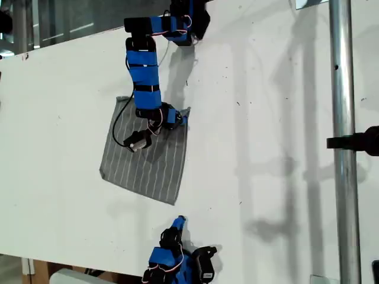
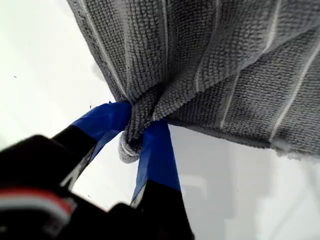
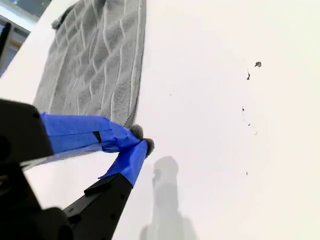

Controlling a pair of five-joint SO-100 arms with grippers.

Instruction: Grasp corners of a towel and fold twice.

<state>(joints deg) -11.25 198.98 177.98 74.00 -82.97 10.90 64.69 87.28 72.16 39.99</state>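
Both pincers at the towel's corners

My first pincer (image 2: pixel 137 132) is clamped on a bunched corner of the towel (image 1: pixel 148 163) lying on the white counter (image 1: pixel 266 148); my second pincer (image 3: pixel 137 140) is pressed together beside the towel's edge.

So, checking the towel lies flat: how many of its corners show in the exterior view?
4. In the exterior view: upper-left corner, lower-left corner, bottom corner, and upper-right corner, pinched by my first gripper. None hidden.
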